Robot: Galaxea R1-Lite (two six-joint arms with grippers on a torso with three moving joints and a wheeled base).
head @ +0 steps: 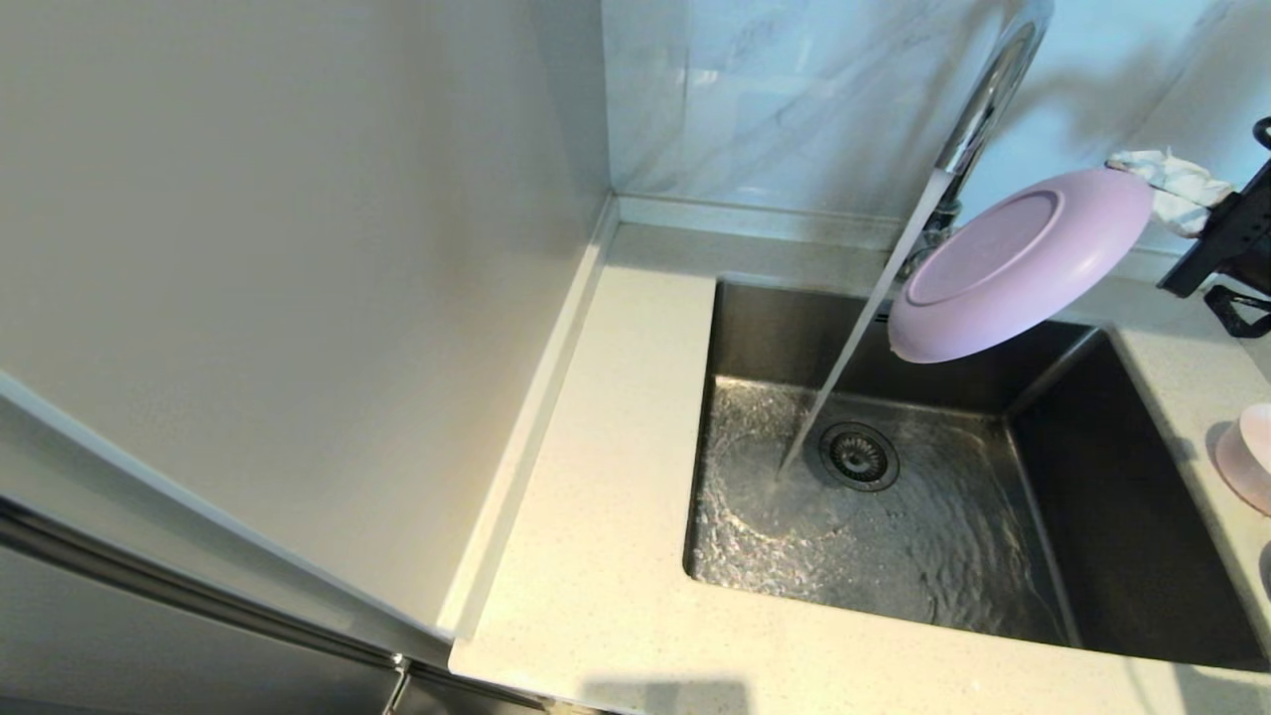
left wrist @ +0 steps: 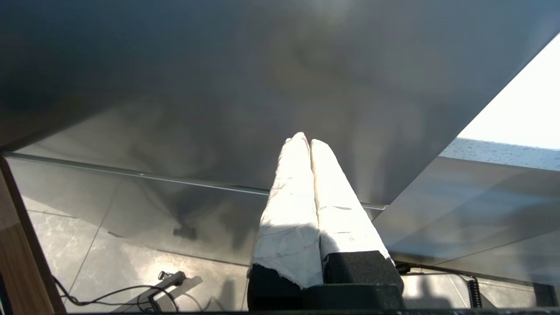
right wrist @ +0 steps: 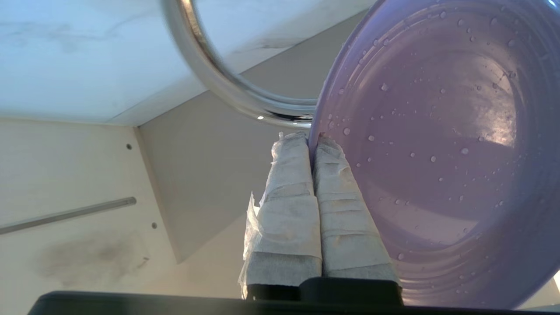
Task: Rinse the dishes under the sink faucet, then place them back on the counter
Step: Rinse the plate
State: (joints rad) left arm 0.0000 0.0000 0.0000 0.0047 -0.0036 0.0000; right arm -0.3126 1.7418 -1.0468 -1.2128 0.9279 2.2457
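Note:
My right gripper (right wrist: 311, 139) is shut on the rim of the lavender plate (head: 1013, 263), holding it tilted above the back right of the steel basin, its underside turned toward me. Droplets cover the plate's inner face (right wrist: 437, 144) in the right wrist view. The chrome faucet (head: 983, 99) runs; its stream (head: 859, 333) falls just left of the plate onto the basin floor. A pale pink bowl on a pink disc (head: 1249, 457) sits on the counter (head: 606, 417) at the right edge. My left gripper (left wrist: 308, 141) is shut and empty, out of the head view.
The basin (head: 1122, 526) holds rippling water around a round drain (head: 859, 457). A tall pale panel (head: 298, 298) walls the counter's left side. A marbled backsplash (head: 775, 89) rises behind the sink.

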